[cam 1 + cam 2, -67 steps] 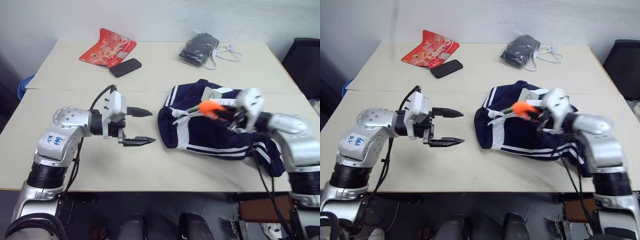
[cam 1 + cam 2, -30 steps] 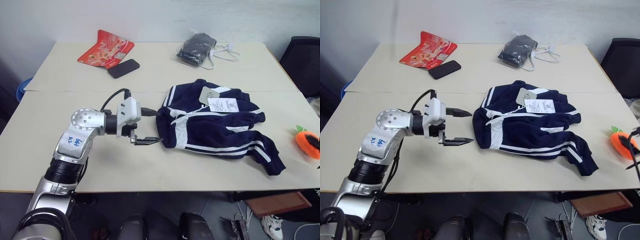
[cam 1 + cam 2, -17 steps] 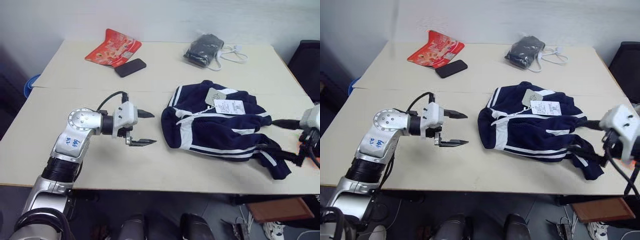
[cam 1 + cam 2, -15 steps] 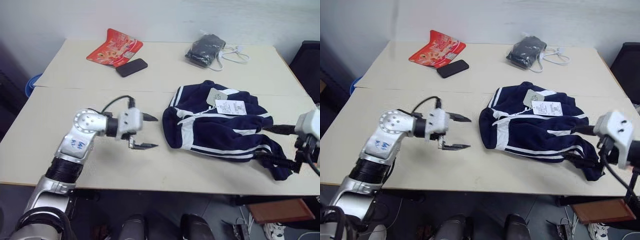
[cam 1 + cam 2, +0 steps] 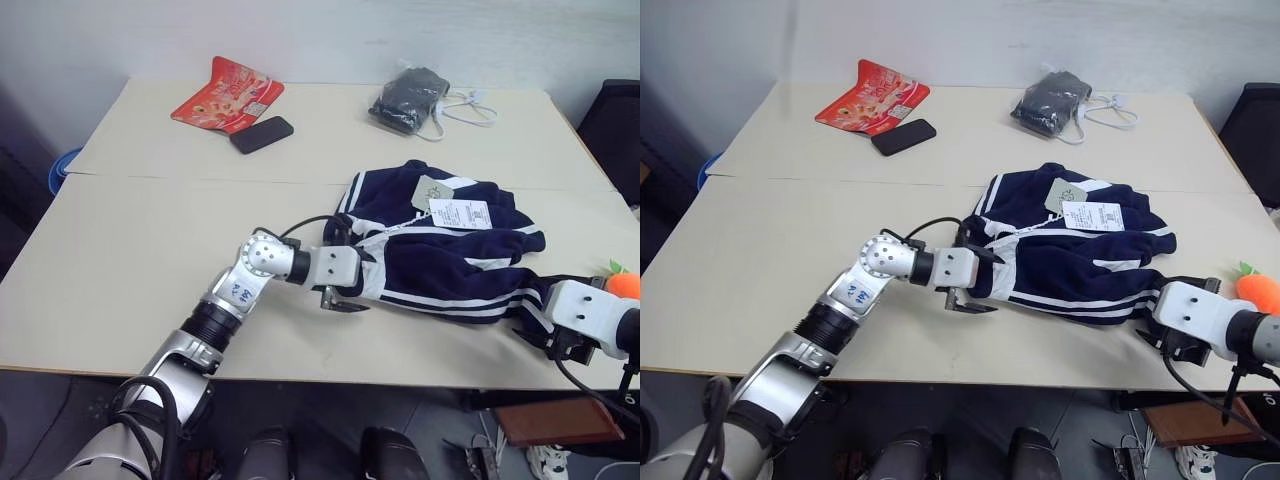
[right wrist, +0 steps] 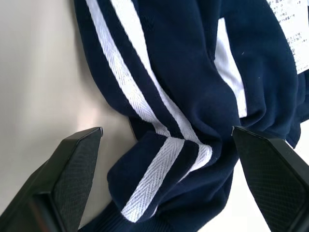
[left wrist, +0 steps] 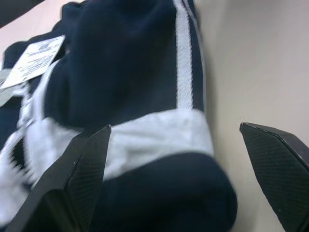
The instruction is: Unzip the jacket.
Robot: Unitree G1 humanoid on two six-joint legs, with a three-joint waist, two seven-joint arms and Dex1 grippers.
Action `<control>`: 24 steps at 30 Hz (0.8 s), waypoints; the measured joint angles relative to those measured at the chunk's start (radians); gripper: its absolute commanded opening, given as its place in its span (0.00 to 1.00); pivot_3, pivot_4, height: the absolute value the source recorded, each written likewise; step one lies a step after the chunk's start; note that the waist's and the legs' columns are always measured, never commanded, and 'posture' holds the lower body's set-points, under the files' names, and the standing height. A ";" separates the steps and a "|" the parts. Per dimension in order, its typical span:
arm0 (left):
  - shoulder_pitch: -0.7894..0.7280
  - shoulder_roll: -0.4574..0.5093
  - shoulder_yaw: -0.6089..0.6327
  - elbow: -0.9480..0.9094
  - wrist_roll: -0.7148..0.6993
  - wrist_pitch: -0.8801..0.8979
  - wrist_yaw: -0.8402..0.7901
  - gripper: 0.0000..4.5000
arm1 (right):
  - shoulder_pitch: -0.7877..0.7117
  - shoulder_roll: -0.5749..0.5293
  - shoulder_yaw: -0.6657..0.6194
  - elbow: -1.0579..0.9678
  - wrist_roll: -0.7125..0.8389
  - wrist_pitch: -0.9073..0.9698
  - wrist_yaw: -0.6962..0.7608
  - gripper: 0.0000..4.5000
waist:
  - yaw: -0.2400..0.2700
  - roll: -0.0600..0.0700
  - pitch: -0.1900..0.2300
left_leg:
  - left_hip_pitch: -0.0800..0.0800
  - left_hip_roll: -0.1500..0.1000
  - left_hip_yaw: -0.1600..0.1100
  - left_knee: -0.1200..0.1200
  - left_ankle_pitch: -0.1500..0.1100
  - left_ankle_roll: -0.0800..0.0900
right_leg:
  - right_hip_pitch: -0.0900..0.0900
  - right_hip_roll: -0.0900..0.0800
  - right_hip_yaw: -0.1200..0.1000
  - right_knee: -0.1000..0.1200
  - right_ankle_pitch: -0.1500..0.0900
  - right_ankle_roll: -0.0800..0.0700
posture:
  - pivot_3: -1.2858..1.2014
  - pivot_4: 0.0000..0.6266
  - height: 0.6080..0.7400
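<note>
Jacket (image 5: 440, 250): navy, white-striped, crumpled on the table (image 5: 150, 230) (right half, paper tags uppermost); left gripper (image 5: 345, 285) at its left edge, fingers spread, holding nothing. Left wrist view: bunched white-banded fabric between the spread fingers. Right wrist view: right gripper (image 6: 169, 183) spread wide over a striped sleeve.

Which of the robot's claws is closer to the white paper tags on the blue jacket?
Left. The left gripper sits at the jacket's left edge, some way from the paper tags. The right gripper is at the far sleeve end, farther away.
</note>
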 measured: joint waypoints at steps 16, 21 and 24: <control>-0.013 0.008 -0.002 0.127 0.086 -0.095 0.034 0.16 | -0.135 -0.019 -0.031 0.107 0.012 -0.004 -0.003 1.00 | -0.013 0.000 0.000 | 0.000 0.000 0.000 0.000 0.000 0.000 | 0.000 0.000 0.000 0.000 0.000 0.000 | 0.52 0.24 1.00; -0.012 0.040 0.006 0.128 0.090 -0.115 0.036 0.01 | -0.282 -0.033 0.067 0.248 -0.034 -0.070 -0.009 1.00 | -0.018 0.000 0.000 | 0.001 0.001 0.000 0.000 0.000 0.000 | 0.000 0.000 0.000 0.001 0.000 0.000 | 0.52 0.24 1.00; -0.007 0.065 0.008 0.118 0.091 -0.118 0.033 0.01 | -0.397 -0.033 0.159 0.337 -0.088 -0.135 -0.030 1.00 | -0.027 0.001 0.000 | 0.001 0.001 0.000 0.000 0.001 0.000 | 0.000 0.000 0.000 0.001 0.000 0.000 | 0.52 0.24 1.00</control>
